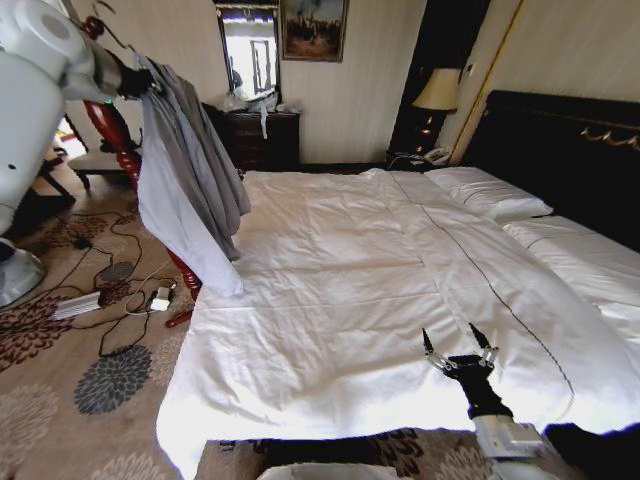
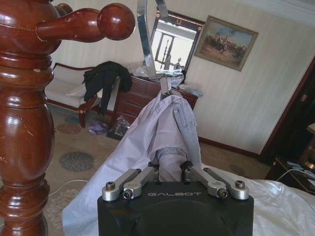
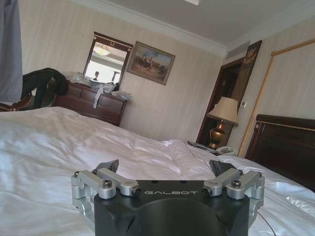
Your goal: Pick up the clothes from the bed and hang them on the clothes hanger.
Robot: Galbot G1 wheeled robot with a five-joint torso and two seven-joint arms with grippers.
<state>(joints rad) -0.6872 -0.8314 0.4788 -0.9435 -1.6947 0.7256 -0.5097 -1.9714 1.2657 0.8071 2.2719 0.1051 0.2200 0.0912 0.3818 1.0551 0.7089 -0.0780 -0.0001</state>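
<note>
Left claw [image 2: 170, 173] grips the grey jacket [image 1: 185, 180], high at far left by the red coat stand [image 2: 24, 123]; right claw [image 1: 459, 350] hovers spread wide over the bed's [image 1: 340, 300] near edge.

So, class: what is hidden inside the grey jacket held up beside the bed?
The hanger's silver hook rises from the jacket; its black shoulders are covered. The left pincer grips the fabric. The red coat stand stands behind.

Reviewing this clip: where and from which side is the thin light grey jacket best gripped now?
Probably at the bunched collar of the thin light grey jacket, just below the silver wire hook, where the left gripper pinches it from the side near the red turned-wood coat stand. Below, the fabric hangs loose.
</note>
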